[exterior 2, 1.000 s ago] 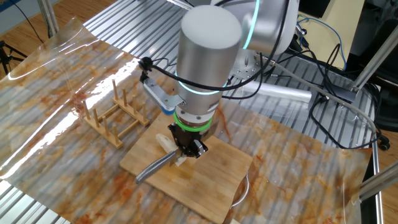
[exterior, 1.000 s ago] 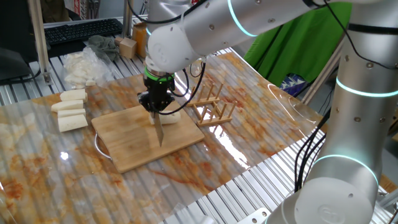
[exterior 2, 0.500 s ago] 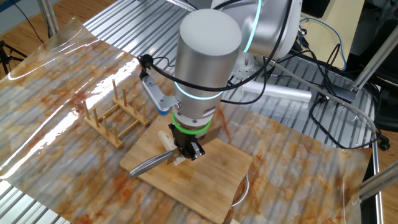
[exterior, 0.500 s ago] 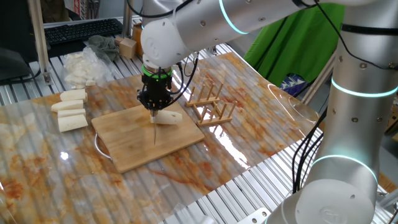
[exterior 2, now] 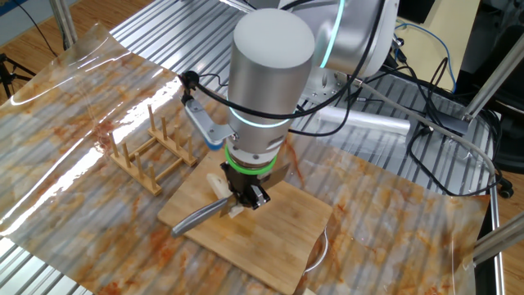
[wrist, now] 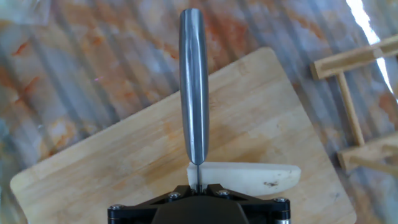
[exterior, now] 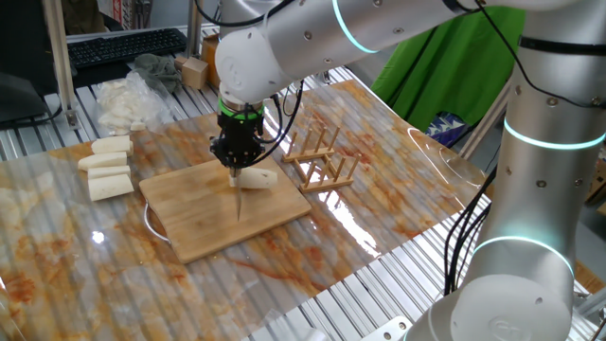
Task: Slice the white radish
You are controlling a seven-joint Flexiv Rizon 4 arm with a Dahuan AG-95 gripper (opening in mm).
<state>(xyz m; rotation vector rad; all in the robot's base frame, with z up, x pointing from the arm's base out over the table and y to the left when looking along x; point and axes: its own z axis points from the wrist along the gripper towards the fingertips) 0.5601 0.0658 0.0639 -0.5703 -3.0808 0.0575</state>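
Observation:
The white radish is a stubby cream chunk lying on the wooden cutting board, tapered end to the right. My gripper is shut on a steel knife, whose blade runs away from the hand, spine up, crossing the radish's left end. In one fixed view the gripper hangs over the board with the knife pointing down and forward, beside the radish. From the other side, the gripper and knife hide part of the radish; the knife slants low over the board.
A wooden slatted rack stands just right of the board. Three longer white chunks lie to the left, with a heap of white scraps on plastic behind them. A keyboard and small wooden box sit at the back.
Over the last second the hand twisted, so the blade now shows edge-on at the radish's left end. Since half a second ago it has hardly moved.

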